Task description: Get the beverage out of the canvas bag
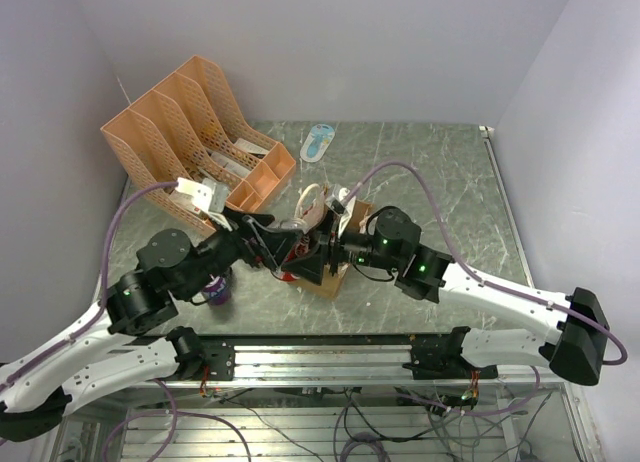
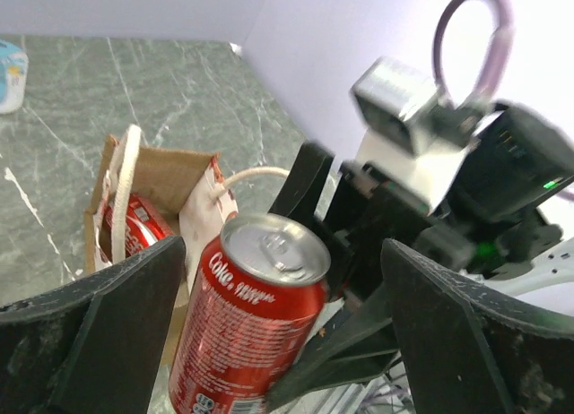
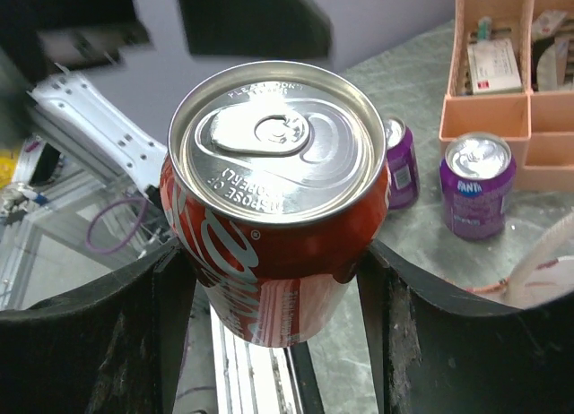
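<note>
Centrally, the right gripper [image 3: 276, 263] is closed on the red cola can [image 3: 278, 136]. One of its fingers [image 3: 99, 342] presses each side of the lower body, so the lid and pull tab face the wrist camera and are left uncovered. The can, the beverage of the task, is held in the air just beside the canvas bag [image 2: 170, 176] and appears clear of its rim. Judged from this, the extraction is essentially done, and carrying off and setting down are what is left. The left gripper [image 2: 282, 253] stands wide, its fingers [image 2: 99, 324] flanking the can without touching it. That stance would suit either a handover or steadying the bag; which is meant cannot be told. The bag sits on the green marbled table [image 1: 430, 182] with its mouth open and its cream handles [image 2: 126, 190] spread apart, which keeps the opening unobstructed. A second red item [image 2: 134, 224], seemingly another can, lies inside. Two purple Fanta cans [image 3: 477, 185] stand on the table before the orange file rack [image 1: 190, 132], apart from the work; a set-down spot should avoid them.
</note>
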Controlling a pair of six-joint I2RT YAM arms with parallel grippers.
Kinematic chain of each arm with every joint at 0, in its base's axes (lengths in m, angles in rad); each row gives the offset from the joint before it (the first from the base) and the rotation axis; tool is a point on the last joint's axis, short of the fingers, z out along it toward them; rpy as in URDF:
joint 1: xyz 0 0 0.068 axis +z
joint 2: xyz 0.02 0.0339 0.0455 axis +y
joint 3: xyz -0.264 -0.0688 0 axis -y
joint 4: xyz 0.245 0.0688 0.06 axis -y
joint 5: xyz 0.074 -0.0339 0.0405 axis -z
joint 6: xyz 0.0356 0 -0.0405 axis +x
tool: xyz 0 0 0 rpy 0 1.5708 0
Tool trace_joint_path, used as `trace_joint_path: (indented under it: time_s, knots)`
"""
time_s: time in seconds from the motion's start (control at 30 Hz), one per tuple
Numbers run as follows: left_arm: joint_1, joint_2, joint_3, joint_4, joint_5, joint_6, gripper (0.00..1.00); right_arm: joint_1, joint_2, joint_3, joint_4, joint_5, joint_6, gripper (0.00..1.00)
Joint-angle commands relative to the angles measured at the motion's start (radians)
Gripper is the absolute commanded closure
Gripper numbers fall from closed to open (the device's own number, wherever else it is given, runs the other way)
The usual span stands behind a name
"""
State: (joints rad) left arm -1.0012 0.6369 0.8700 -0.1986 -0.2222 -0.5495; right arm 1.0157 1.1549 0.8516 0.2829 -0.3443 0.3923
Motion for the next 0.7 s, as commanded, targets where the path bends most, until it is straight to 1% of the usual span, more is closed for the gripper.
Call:
trace_joint_path:
  time_s: [0.0,0.03,0.17,0.27,0.37,0.47,0.53,0.6,0.63,0.67]
  knots:
    - [-0.001,-0.036,0.117,-0.163,-0.078,0.032,0.0,0.002,0.006,-0.023,0.098,0.051,-0.054,1.0]
    - [-0.002,-0.048,0.128,-0.199,-0.095,0.035,0.0,0.001,0.011,-0.029,0.104,0.059,-0.067,1.0]
    - [-0.001,-0.132,0.181,-0.365,-0.235,0.019,0.0,0.008,0.056,-0.059,0.168,0.079,-0.126,1.0]
    - [-0.001,-0.187,0.213,-0.435,-0.287,0.028,0.0,0.044,0.121,-0.087,0.25,0.137,-0.166,1.0]
    - [-0.001,-0.215,0.25,-0.512,-0.313,0.02,0.0,0.151,0.214,-0.112,0.373,0.292,-0.254,1.0]
    - [-0.001,-0.233,0.27,-0.573,-0.337,0.007,0.0,0.255,0.346,-0.081,0.482,0.463,-0.335,1.0]
    - [-0.001,-0.248,0.274,-0.596,-0.346,-0.001,0.0,0.332,0.448,-0.04,0.535,0.63,-0.398,1.0]
    - [-0.002,-0.262,0.276,-0.609,-0.345,-0.007,0.01,0.383,0.54,-0.031,0.647,0.769,-0.448,1.0]
    - [-0.001,-0.268,0.277,-0.617,-0.349,-0.014,0.01,0.387,0.575,-0.036,0.726,0.781,-0.454,1.0]
    - [-0.001,-0.276,0.279,-0.625,-0.352,-0.018,0.0,0.387,0.608,-0.039,0.767,0.787,-0.444,1.0]
